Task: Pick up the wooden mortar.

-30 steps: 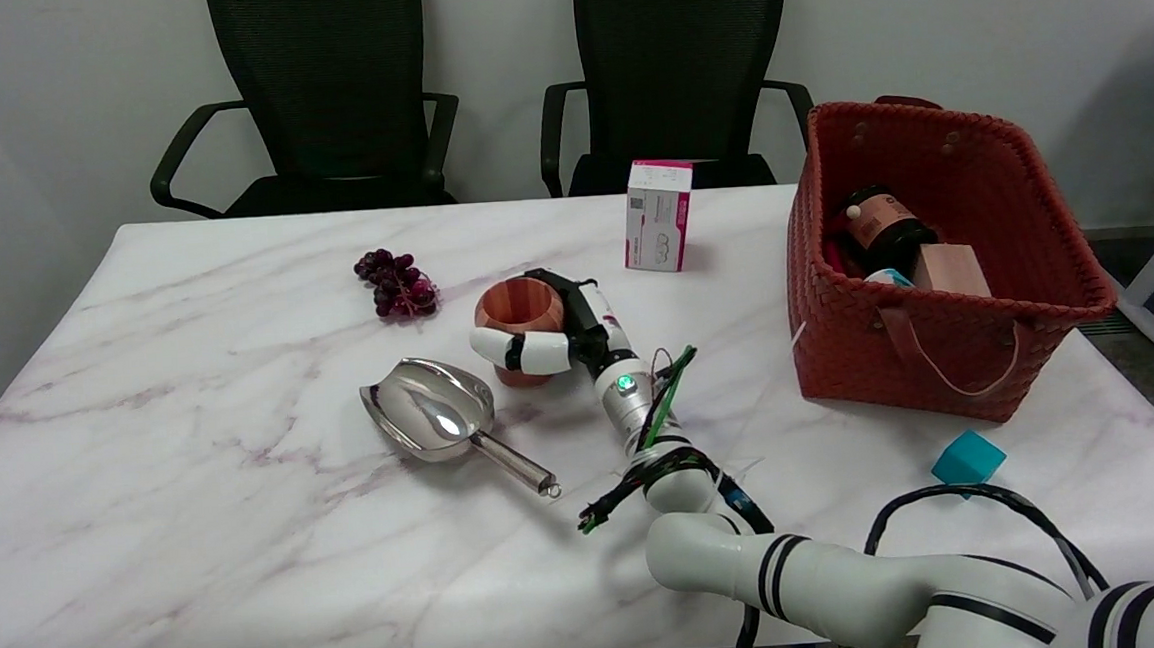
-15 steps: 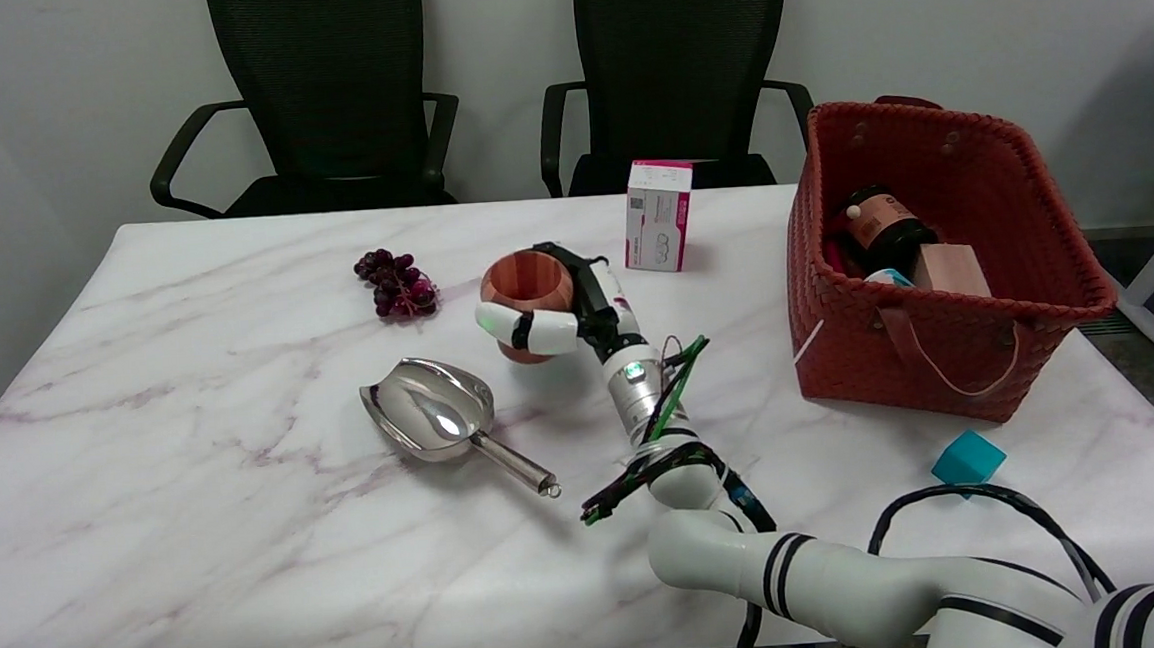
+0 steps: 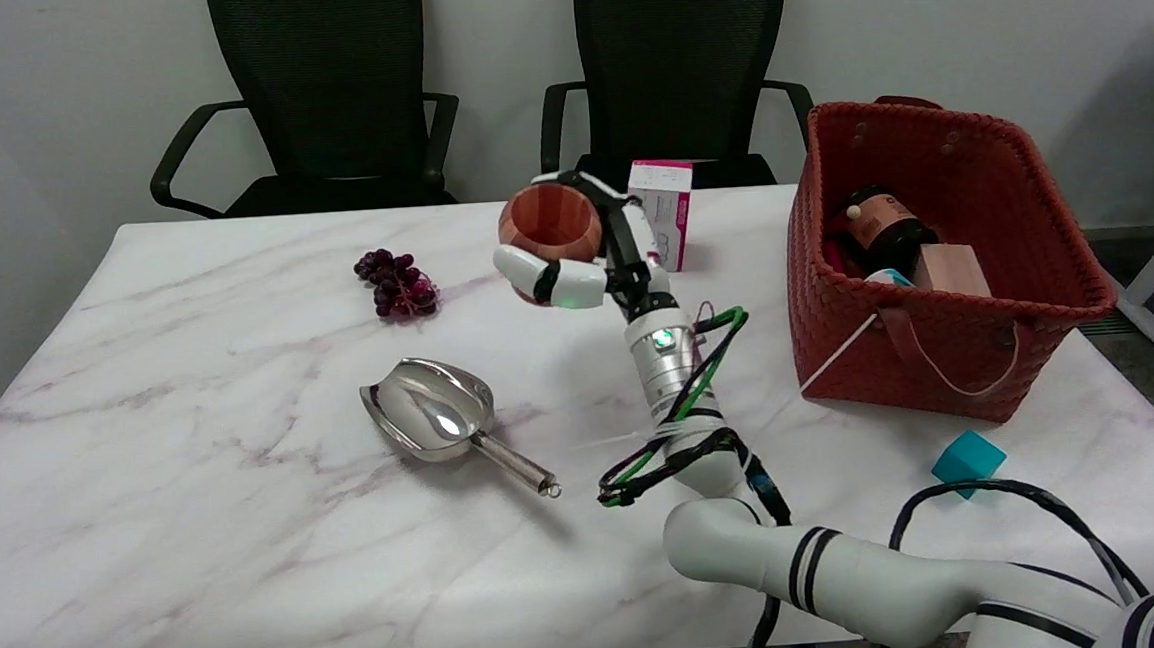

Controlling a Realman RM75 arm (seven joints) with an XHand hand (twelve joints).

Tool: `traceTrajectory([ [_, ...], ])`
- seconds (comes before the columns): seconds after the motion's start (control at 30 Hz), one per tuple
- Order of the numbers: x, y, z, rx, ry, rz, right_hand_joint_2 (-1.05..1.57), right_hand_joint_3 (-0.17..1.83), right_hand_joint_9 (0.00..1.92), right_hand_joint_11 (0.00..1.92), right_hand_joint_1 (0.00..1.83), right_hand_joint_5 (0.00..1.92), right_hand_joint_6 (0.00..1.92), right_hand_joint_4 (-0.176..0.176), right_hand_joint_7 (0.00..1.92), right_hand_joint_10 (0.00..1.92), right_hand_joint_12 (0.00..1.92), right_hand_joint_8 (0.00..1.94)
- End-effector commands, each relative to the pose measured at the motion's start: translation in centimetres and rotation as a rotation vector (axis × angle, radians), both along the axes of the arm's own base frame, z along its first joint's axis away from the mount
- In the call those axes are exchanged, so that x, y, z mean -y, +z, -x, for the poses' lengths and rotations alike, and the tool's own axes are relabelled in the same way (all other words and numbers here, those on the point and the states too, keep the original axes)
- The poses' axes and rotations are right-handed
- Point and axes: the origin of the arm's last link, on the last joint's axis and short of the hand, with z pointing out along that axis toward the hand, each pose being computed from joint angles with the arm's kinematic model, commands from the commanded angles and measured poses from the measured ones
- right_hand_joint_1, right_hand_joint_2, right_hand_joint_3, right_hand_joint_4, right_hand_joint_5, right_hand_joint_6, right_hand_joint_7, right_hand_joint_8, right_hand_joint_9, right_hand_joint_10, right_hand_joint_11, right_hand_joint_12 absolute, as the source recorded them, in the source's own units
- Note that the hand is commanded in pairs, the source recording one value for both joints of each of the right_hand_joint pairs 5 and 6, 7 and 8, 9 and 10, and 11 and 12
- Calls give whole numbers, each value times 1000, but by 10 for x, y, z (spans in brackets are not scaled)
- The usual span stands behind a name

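Round brown wooden mortar [image 3: 549, 227], likely rigid, light, smooth-sided; best taken around its wall, as now: clasped in black-and-white right hand [image 3: 588, 258], above white marble table [image 3: 193, 438]

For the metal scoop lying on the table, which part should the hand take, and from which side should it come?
Probably the thin handle of the scoop. It sticks out toward the table's near right, free of the wide bowl, and nothing lies beside it. Coming from above, with fingers across the rod, seems best, since the bowl looks too broad and smooth. The right hand holds the wooden mortar now, so it is not free.
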Motion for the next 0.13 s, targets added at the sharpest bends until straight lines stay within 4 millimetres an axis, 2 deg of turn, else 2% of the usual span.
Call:
traceTrajectory([
  [0.03, -34, 36, -71, -85, 310, 126, 985, 867, 976, 1021, 1239, 979, 979, 0, 1119, 976, 1021, 1119],
  [0.13, -40, 42, -85, -130, 342, 146, 986, 869, 988, 1019, 1238, 978, 978, 0, 1126, 988, 1019, 1126],
])
